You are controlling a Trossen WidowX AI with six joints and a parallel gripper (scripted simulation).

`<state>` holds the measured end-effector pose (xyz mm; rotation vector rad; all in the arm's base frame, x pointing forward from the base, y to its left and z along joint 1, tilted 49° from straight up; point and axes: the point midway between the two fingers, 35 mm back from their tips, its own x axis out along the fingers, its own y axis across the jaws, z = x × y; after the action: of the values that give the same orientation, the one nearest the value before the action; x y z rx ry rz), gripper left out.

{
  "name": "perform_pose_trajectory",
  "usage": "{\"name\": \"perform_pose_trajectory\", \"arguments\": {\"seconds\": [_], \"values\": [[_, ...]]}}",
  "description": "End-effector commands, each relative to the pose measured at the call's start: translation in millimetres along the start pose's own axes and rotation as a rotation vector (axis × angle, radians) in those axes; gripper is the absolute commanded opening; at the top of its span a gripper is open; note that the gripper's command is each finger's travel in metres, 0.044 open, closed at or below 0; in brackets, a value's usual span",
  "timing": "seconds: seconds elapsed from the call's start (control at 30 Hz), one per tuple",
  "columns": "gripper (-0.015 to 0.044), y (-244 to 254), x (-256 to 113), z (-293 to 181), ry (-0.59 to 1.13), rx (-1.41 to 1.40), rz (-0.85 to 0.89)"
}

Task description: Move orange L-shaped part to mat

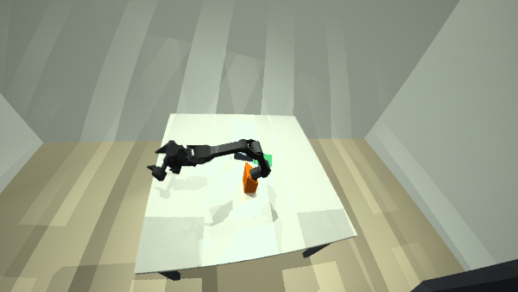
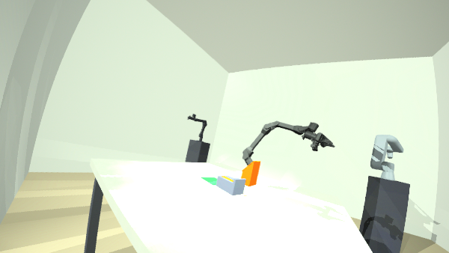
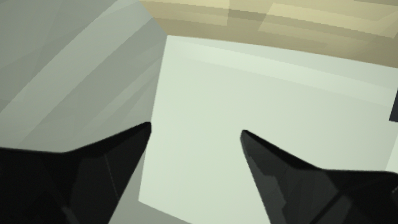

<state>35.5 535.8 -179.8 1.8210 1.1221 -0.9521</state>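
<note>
The grey tray (image 2: pixel 236 188) (image 1: pixel 244 158) stands on the table beside the arm's base; it looks dark in the top view. The orange part (image 2: pixel 227 178) shows as a thin yellow-orange strip along the tray's top, and no raised end can be made out. The green mat (image 2: pixel 209 181) (image 1: pixel 268 159) lies beside the tray. My gripper (image 1: pixel 152 159) (image 2: pixel 331 144) (image 3: pixel 197 130) is open and empty. It is raised high above the table, well away from tray and mat. The wrist view shows neither the part nor the mat.
The arm's base stands by a tall orange block (image 1: pixel 249 183) (image 2: pixel 251 175), close to the tray. The white table (image 1: pixel 173 242) (image 3: pixel 200 95) has its edge below the gripper. Other arms stand on dark pedestals (image 2: pixel 197 151) (image 2: pixel 385 202). A dark object (image 3: pixel 394 107) is cut off at the wrist view's right edge.
</note>
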Motion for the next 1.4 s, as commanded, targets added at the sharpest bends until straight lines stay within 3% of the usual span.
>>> {"name": "perform_pose_trajectory", "arguments": {"seconds": [0.0, 0.13, 0.27, 0.87, 1.37], "values": [[0.0374, 2.1, 0.1, 0.3, -0.003, 0.014, 0.002], [0.0269, 34.2, 3.4, 5.5, -0.050, 0.214, 0.035], [0.0180, 104.0, 4.7, 19.0, -0.117, 0.652, 0.160], [0.0180, 285.4, -27.0, 101.8, -0.102, 1.906, 0.680], [0.0180, 385.7, -85.9, 196.0, 0.250, 2.756, 1.268]]}}
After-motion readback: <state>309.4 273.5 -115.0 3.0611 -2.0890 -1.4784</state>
